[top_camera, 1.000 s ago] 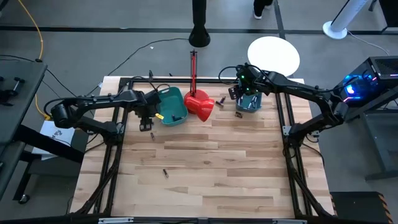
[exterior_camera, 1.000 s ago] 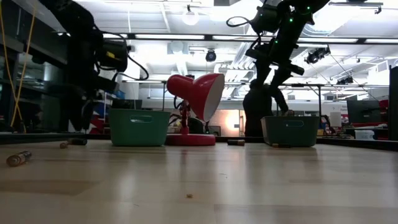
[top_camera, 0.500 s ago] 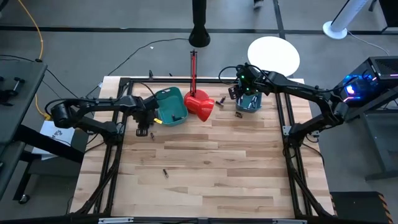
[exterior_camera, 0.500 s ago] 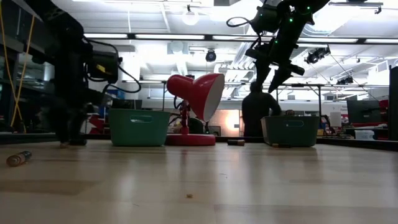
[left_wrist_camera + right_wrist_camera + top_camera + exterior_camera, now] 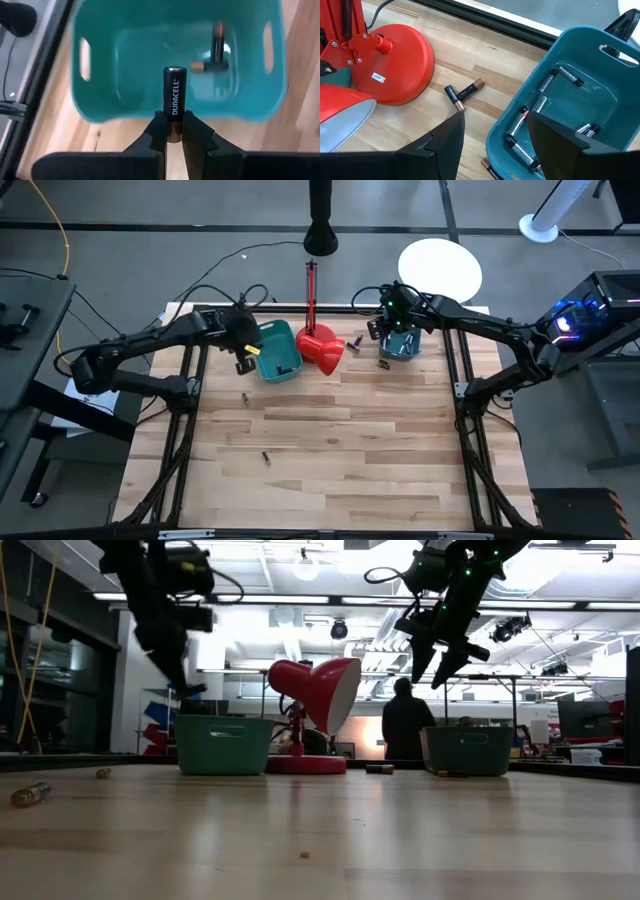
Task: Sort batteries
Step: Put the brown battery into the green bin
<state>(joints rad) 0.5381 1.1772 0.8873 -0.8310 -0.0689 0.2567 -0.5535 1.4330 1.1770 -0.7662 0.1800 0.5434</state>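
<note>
Two teal bins stood on the table, and both already had batteries in them. The left bin, at upper centre-left of the high view, held two cells on its floor (one lying across the other, as far as the left wrist view showed). The right bin, right of the red lamp, held a good many slimmer ones.

The left gripper was clamped on a black battery, gripping its lower end with the cell standing up between the fingers. It hung over the near rim of the left bin, above the table, so I judged this one was close to being dropped in but was not yet released. The right gripper hovered with its fingers apart and empty over the gap between the lamp base and the right bin.

Plenty was left. Two loose batteries lay crossed on the wood beside the lamp base, and another sat against the right bin's outer wall. In the high view, one cell lay below the left bin at centre-left, and one more lay well apart, lower down on the table. By my reckoning the sorting was past halfway, with about five strays on the table to collect.
</note>
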